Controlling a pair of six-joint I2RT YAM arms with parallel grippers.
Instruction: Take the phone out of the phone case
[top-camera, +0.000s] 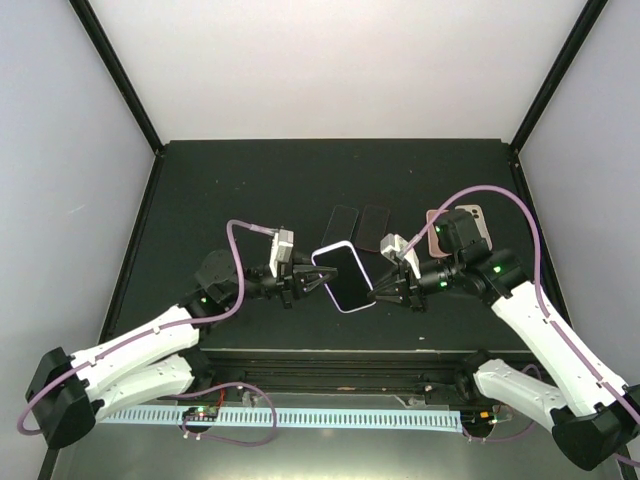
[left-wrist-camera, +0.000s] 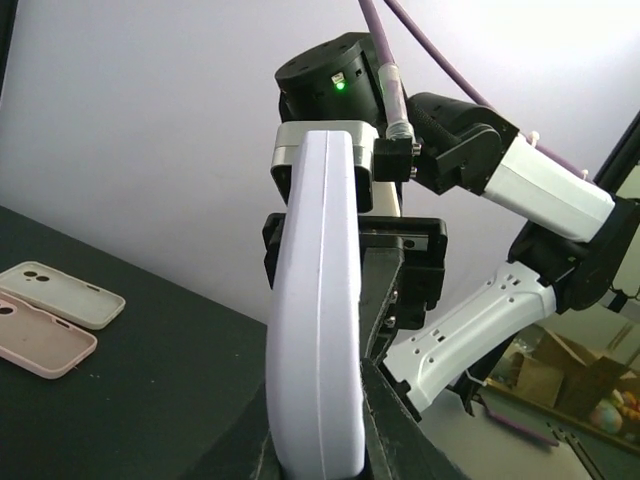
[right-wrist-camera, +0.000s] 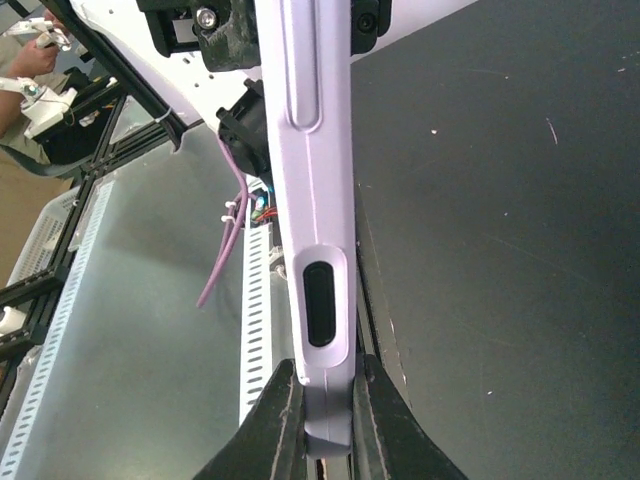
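Two grippers are clamping the lavender phone case (top-camera: 329, 249) above mid-table (top-camera: 250, 180), the left gripper (top-camera: 312, 283) pinching its 9 o'clock edge and the right gripper (top-camera: 385, 293) its 4 o'clock corner, while the phone (top-camera: 346, 276) is sitting fully inside, so separating them is waiting to be done.

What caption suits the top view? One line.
The left gripper and right gripper hold the cased phone by opposite ends.

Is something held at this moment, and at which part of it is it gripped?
The cased phone is held by both arms: the left gripper pinches one edge and the right gripper pinches the opposite edge.
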